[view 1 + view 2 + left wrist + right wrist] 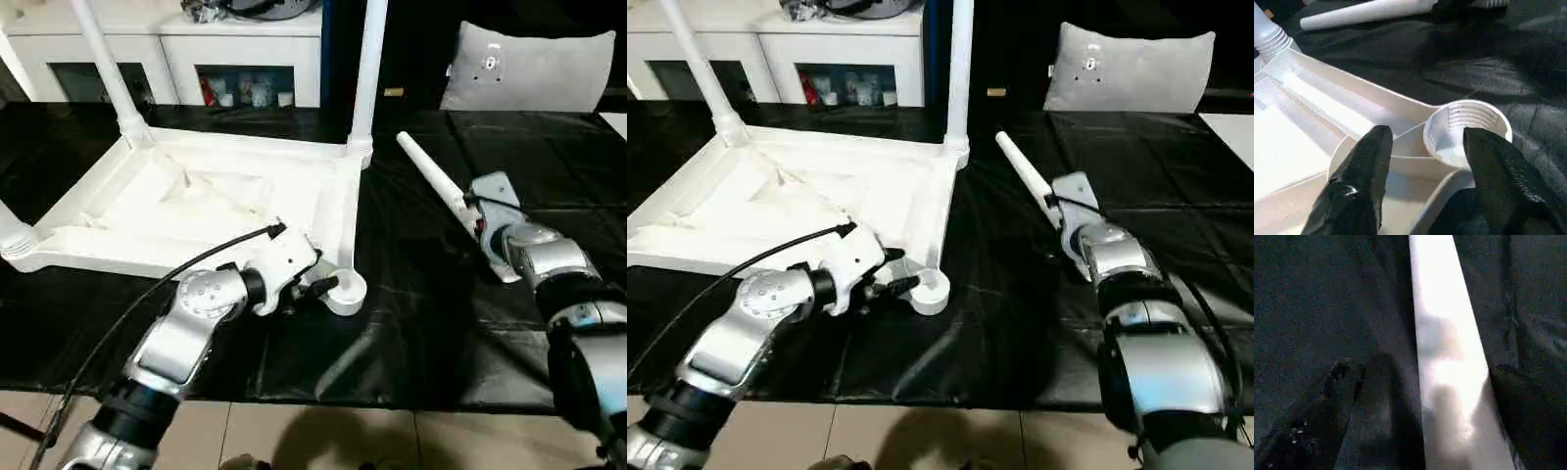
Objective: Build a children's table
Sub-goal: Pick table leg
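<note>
The children's table lies upside down on the black cloth, its white ribbed underside [225, 201] facing up. Legs stand in the two far sockets [368, 69] [110, 69], and a third rises at the near left corner [12, 233]. The near right socket [346, 291] is empty. My left gripper [318, 284] is open at this socket, with one finger [1359, 181] over the ribbed inside and the other finger [1503, 171] by the socket's outer wall. A loose leg [431, 174] lies on the cloth to the right. My right gripper [1420, 377] is wide open astride it, its fingers apart from the leg.
A white cabinet [176, 44] stands behind the cloth and a grey cushion [529, 69] sits at the back right. Tiled floor [323, 436] begins at the cloth's near edge. A black cable [147, 289] runs along my left forearm.
</note>
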